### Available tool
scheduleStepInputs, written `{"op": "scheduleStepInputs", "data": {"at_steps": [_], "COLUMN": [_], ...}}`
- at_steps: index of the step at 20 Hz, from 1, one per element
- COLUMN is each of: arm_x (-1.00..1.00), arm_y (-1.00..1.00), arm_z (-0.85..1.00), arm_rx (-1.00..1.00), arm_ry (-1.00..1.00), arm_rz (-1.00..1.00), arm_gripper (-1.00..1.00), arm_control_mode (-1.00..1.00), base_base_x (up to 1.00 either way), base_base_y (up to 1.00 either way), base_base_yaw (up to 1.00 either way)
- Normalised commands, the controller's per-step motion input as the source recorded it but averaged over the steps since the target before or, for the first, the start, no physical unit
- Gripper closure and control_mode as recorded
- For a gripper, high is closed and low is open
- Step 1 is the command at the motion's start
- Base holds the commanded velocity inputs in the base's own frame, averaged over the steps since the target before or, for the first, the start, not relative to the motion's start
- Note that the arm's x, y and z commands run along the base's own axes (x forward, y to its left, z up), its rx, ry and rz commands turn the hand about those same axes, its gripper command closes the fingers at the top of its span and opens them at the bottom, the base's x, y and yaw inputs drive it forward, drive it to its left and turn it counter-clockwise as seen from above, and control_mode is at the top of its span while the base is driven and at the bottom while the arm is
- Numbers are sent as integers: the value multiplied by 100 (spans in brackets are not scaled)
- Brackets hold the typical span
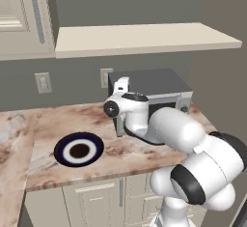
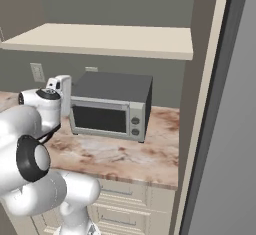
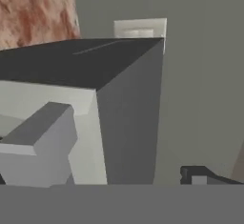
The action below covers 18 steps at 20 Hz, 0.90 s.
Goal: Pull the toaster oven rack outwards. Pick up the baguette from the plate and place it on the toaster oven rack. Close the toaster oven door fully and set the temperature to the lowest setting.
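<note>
The toaster oven (image 2: 112, 86) stands at the back of the counter with its door (image 2: 100, 119) shut. Its knobs (image 2: 135, 121) sit on the right-hand panel. The rack and the baguette are hidden. The round navy plate (image 1: 78, 149) lies bare on the counter, left of the arm. My hand (image 1: 121, 85) hovers at the oven's upper left front corner. In the hand view the oven's dark body (image 3: 71, 61) and silver front (image 3: 47, 99) are very close, with a grey block (image 3: 43, 142) jutting from the front. My gripper (image 3: 102, 180) is open, its fingertips (image 3: 205, 176) far apart and holding nothing.
A cream shelf (image 1: 144, 37) hangs above the oven. Wall outlets (image 1: 43, 82) sit on the grey backsplash. A tall panel (image 2: 200, 104) bounds the counter on the right. Marble counter (image 1: 135, 148) stretches in front of the oven, with cabinet doors (image 1: 91, 202) below.
</note>
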Motion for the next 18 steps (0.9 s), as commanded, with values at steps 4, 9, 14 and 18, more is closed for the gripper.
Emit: {"op": "scheduleStepInputs", "data": {"at_steps": [4,9,14,18], "arm_x": [18,7,-1,0], "arm_y": [26,45,72,80], "arm_z": [-1,0,0,0], "arm_rx": [0,0,5,5], "arm_ry": [9,20,40,41], "arm_rz": [6,2,-10,-15], "arm_gripper": [-100,-100,-100,-100], "arm_control_mode": [-100,-100,-100,-100], "base_base_x": [0,0,0,0], "base_base_y": [0,0,0,0], "base_base_yaw": [0,0,0,0]}}
